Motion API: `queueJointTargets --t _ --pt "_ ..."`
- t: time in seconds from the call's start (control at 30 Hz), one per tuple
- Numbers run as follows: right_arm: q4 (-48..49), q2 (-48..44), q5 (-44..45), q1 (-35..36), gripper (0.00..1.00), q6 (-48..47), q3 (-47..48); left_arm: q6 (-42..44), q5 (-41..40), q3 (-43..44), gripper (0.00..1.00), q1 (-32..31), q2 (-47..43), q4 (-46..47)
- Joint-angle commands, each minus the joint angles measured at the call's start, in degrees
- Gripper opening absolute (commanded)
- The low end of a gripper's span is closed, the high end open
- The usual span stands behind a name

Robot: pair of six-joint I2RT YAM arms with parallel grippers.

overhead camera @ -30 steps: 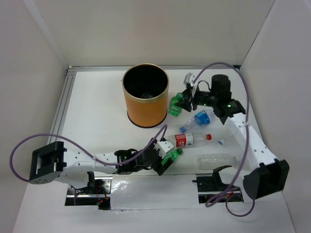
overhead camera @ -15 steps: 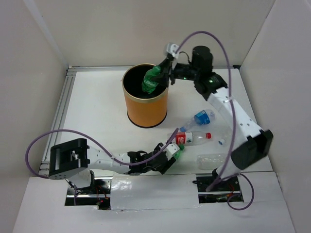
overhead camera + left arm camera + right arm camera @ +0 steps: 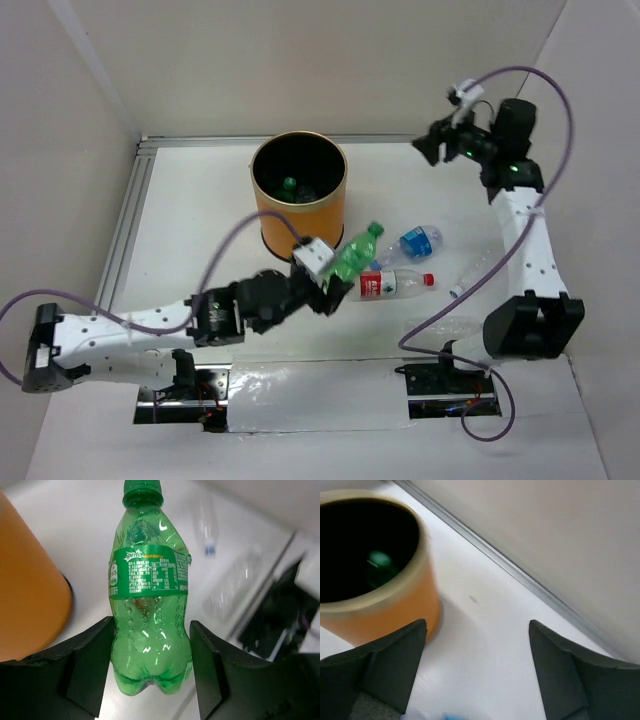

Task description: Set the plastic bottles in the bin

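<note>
The label (image 3: 149, 573) on the green bottle (image 3: 150, 645) reads "Sprite"; its smaller print is illegible.

In my left wrist view the bin (image 3: 25, 595) is cut off by the left edge, so I see only a slab of orange side. Behind the green bottle (image 3: 150, 605), the clear bottles (image 3: 231, 587) are soft, out-of-focus shapes. My right wrist view is blurred. Inside the bin's black interior sits a smeared green blob (image 3: 380, 561), and a blue scrap (image 3: 452, 717) at the bottom edge is too cropped to identify. From above, the right arm (image 3: 528, 245) and its cable cover part of one clear bottle (image 3: 455, 332).
</note>
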Motion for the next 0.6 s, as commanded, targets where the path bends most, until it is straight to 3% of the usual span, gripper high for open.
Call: queueJointTargets --t 0.0,0.07,0.1,0.13,0.17,0.2,0.23,0.3,0.37,0.4,0.43,0.47,0.57 --pt "-11.76 -6.78 -7.14 -7.43 0.62 -12.61 -6.46 9.65 -4.11 8.30 0.00 4.76 -4.08 1.90" --pt "-22.43 -9.50 -9.80 -11.14 0.34 -22.47 -12.00 11.61 -3.41 11.54 0.00 10.70 -4.79 4.51" --pt "-26.07 -10.38 -10.51 -11.67 0.21 -32.70 -14.10 12.14 -3.41 12.35 0.00 13.27 -4.79 5.84" --pt "-29.24 -11.44 -11.04 -11.67 0.16 -37.42 -18.91 12.14 -3.41 13.05 0.00 16.08 -3.40 7.07" --pt "-33.45 -13.62 -11.04 -10.63 0.19 -40.94 -21.48 12.14 -3.41 14.54 0.00 22.02 -2.25 8.82" --pt "-34.54 -14.86 -11.04 -9.83 0.29 -45.07 -23.94 12.14 -2.89 15.34 0.00 25.04 -0.85 8.84" --pt "-34.55 -16.09 -10.43 -8.69 0.54 -46.07 -28.32 9.79 -2.18 16.30 0.00 28.12 0.82 8.84" --pt "-34.64 -19.60 -10.43 -4.22 0.70 -47.04 -31.86 8.11 -1.48 19.73 0.00 35.07 6.53 7.88" --pt "-33.33 -21.46 -9.90 0.95 0.79 -47.66 -36.08 7.40 -1.47 22.10 0.13 37.89 10.22 6.56" --pt "-31.14 -22.95 -9.90 2.55 0.91 -47.66 -37.40 7.40 -1.47 24.29 0.20 39.73 13.37 5.94" --pt "-30.16 -22.96 -8.77 4.13 0.96 -47.66 -38.63 7.40 -3.30 25.27 0.29 40.27 14.71 4.72" --pt "-29.28 -23.57 -8.76 7.46 0.99 -47.66 -41.00 7.40 -3.32 26.06 0.50 40.80 15.77 4.10" --pt "-25.68 -22.53 -4.73 12.13 0.99 -47.66 -44.69 5.91 -1.92 29.31 0.68 41.86 17.88 -0.28"
